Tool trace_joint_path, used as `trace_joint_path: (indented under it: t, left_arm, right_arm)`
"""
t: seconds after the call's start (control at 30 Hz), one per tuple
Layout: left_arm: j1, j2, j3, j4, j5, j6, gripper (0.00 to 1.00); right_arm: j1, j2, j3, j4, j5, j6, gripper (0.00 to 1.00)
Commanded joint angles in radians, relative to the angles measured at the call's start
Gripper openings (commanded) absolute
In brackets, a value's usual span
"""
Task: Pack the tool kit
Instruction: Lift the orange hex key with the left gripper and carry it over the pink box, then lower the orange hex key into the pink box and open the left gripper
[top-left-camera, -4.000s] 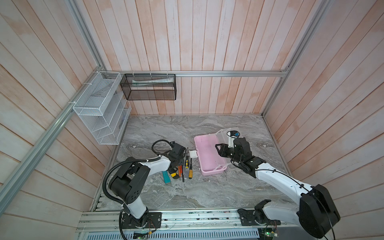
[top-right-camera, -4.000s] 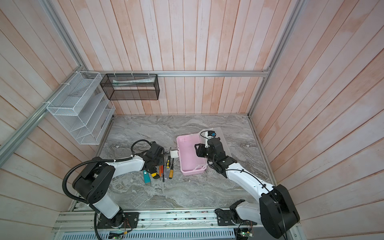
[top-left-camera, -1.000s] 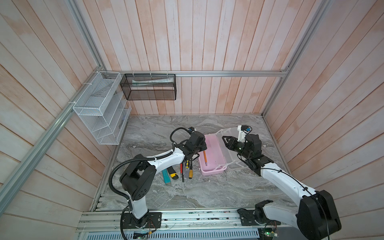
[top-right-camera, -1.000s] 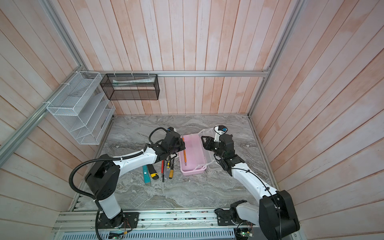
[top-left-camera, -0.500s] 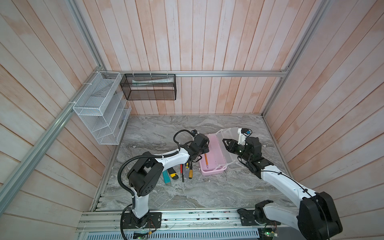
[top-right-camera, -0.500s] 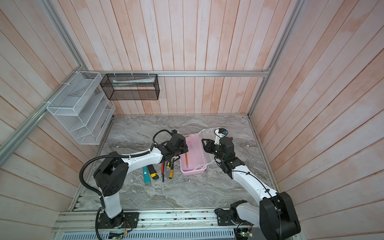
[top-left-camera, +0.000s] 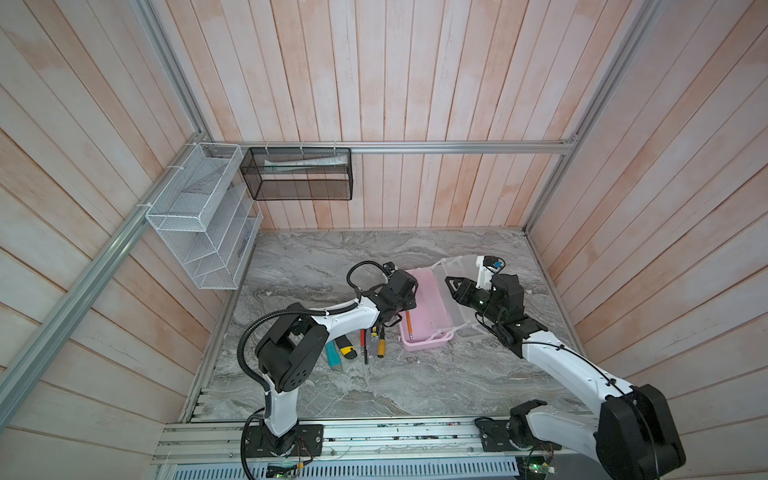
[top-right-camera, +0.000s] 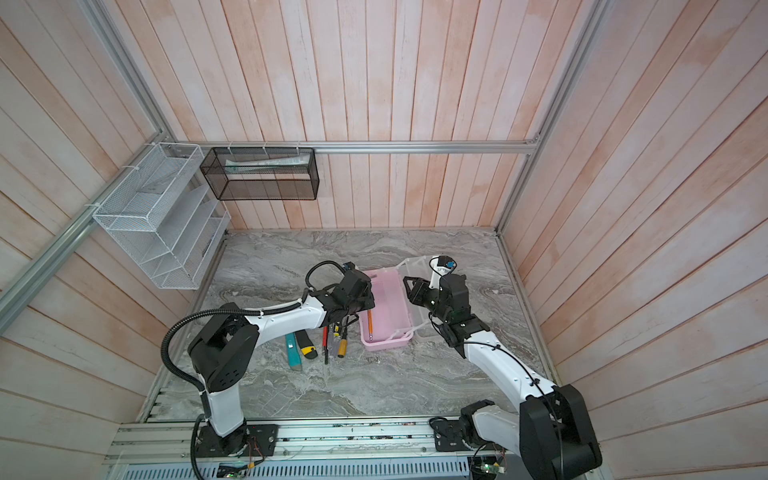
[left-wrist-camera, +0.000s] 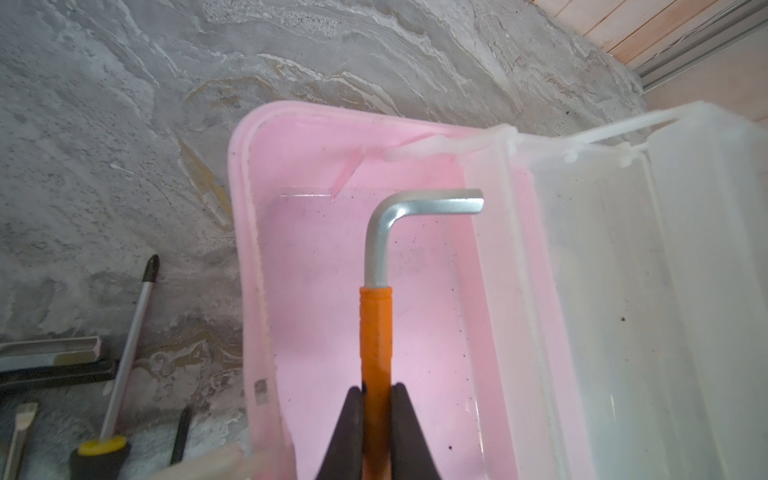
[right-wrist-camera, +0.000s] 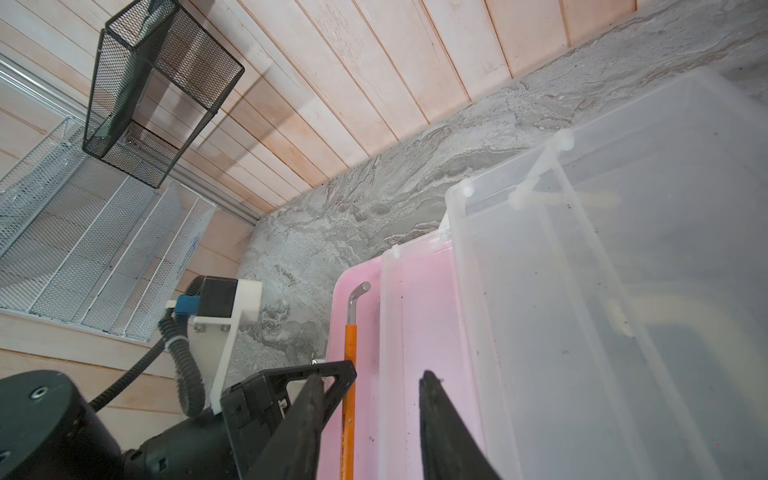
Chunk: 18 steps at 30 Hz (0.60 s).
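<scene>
The pale pink case (top-left-camera: 424, 341) (top-right-camera: 384, 343) lies open on the marble, its frosted lid (top-left-camera: 461, 270) (left-wrist-camera: 665, 291) tipped up to the right. My left gripper (left-wrist-camera: 376, 388) (top-left-camera: 405, 309) is shut on the orange sleeve of a silver hex key (left-wrist-camera: 376, 324) (right-wrist-camera: 351, 345), held over the case's inside. My right gripper (right-wrist-camera: 372, 376) (top-left-camera: 451, 284) stands open at the lid's rim, which runs between its jaws. Knives and screwdrivers (top-left-camera: 357, 349) lie left of the case.
A white wire basket (top-left-camera: 199, 216) hangs on the left wall and a black mesh basket (top-left-camera: 297, 174) on the back wall. A Phillips screwdriver (left-wrist-camera: 129, 332) lies just outside the case's left rim. Wood walls close in on three sides.
Four seconds ago my left gripper was down at the loose tools. It has since carried the hex key over the case, edging slightly further right. The right gripper stays at the lid.
</scene>
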Motion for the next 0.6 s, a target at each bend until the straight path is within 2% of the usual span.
trace_joint_path:
  t: [0.0,0.3,0.43,0.57]
  left_arm:
    - [0.002,0.018,0.035,0.013,0.001,0.015,0.12]
    - [0.003,0.000,0.031,0.025,0.000,0.025,0.14]
    - [0.003,0.001,0.033,0.032,0.012,0.020,0.21]
    - [0.003,0.001,0.029,0.037,0.022,0.015,0.22]
  right_arm:
    - [-0.004,-0.017,-0.006,0.011,-0.012,0.006,0.37]
    - [-0.003,-0.014,0.001,0.010,-0.021,0.011,0.38]
    - [-0.003,-0.013,0.005,0.004,-0.024,0.008,0.37]
    - [-0.003,-0.013,0.004,0.002,-0.030,0.008,0.38]
